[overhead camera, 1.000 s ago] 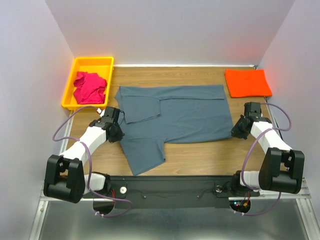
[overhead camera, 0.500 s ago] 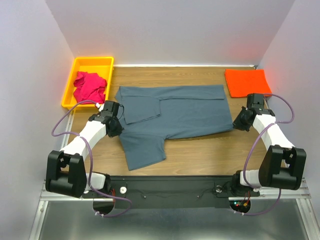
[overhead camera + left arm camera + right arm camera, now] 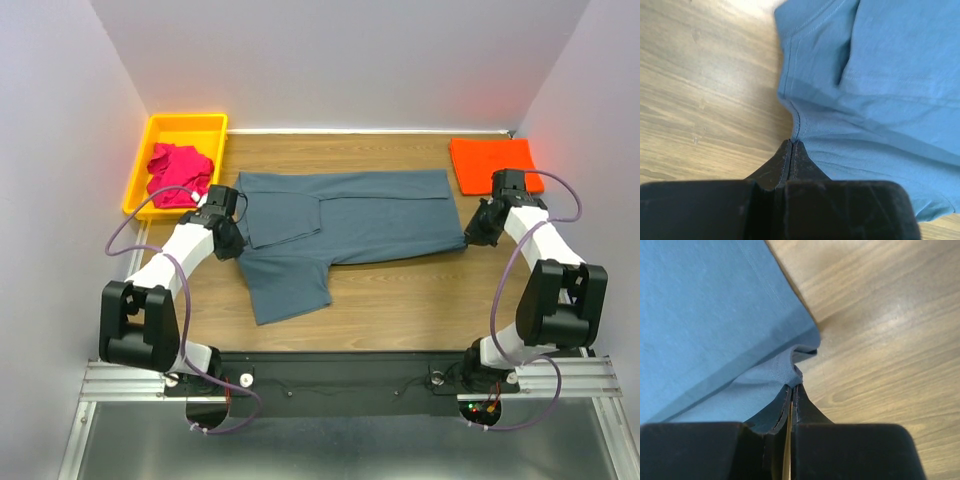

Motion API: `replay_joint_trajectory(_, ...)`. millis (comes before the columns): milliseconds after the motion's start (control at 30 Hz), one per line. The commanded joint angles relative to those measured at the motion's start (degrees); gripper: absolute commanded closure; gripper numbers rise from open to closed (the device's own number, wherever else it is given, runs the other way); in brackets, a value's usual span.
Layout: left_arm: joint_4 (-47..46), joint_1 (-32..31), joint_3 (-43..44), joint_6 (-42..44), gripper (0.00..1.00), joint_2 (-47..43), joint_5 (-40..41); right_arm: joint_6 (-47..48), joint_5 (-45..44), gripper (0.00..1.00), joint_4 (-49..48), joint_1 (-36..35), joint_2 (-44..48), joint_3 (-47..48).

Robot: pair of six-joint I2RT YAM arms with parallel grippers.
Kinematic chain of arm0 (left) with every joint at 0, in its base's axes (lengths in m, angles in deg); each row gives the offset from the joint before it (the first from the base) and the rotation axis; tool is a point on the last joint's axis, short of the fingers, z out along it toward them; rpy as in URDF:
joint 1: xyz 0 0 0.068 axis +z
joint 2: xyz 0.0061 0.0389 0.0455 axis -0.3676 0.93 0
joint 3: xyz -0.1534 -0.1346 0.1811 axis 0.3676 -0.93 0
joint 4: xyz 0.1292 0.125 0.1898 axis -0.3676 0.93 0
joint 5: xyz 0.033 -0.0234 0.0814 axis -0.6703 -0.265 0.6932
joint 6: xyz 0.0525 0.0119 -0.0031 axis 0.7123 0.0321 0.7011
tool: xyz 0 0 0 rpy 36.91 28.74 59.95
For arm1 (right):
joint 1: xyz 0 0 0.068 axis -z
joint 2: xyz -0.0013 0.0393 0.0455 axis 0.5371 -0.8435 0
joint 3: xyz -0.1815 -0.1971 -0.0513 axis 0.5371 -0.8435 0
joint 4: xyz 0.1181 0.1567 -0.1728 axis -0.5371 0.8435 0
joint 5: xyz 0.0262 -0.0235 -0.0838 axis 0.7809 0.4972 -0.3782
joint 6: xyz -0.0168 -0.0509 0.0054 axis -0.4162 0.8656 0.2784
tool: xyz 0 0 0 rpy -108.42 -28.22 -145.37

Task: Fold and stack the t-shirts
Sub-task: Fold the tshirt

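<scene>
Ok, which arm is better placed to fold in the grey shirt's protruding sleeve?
Likely left: the sleeve lies beside the left claw; the right claw pinches the opposite edge of the grey shirt.

Desk (image 3: 400, 300): light brown wood-grain top, enclosed on three sides.
Bin (image 3: 137, 172): yellow plastic, rectangular, open-topped; stands at the desk's far left corner, just beside the left wall.
Walls (image 3: 340, 60): plain pale panels at left, back and right.
Black bar (image 3: 340, 372): runs along the desk's near edge, between ribbed aluminium rails (image 3: 118, 378).
Grey metal sheet (image 3: 330, 445): lies below the bar.
</scene>
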Motion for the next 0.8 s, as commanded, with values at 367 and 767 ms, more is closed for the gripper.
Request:
replay_joint_trajectory(367,0.4,2.2,8.5,3.4,1.00,7.2,0.4,1.5,0.4,0.99,-0.5,0.5,-7.8,9.6)
replay_joint_trajectory(767,0.1,2.9,11.8,3.6,1.00,10.7,0.0,1.2,0.4,0.99,-0.8,0.5,-12.1,13.3)
